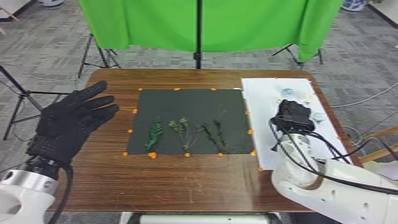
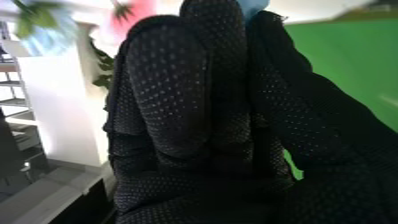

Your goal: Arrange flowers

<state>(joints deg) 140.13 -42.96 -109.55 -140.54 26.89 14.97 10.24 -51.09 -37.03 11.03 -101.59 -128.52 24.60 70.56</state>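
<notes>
So, blooms: pale blue (image 1: 289, 93) on the white sheet, just beyond the right hand; the right wrist view gives us a blue flower (image 2: 53, 31) with green leaves, and pink petals (image 2: 133, 19) beside it.
Sprigs: three green ones (image 1: 185, 134), thin-stemmed, side by side on the dark mat.
Dark mat (image 1: 178, 100): mid-bench, orange marks round its edge.
White sheet (image 1: 264, 92): to the mat's right, carrying the blooms.
Right hand (image 1: 293, 117): over the sheet, covering part of it; fingers partly curled, thumb close in, blue at their tips, and whether they grip it I can't tell!
Left hand (image 1: 67, 120): at the bench's left side, fingers loosely extended, holding nothing.
Bench (image 1: 178, 185): brown wood.
Backdrop: green cloth (image 1: 147, 25) beyond.
</notes>
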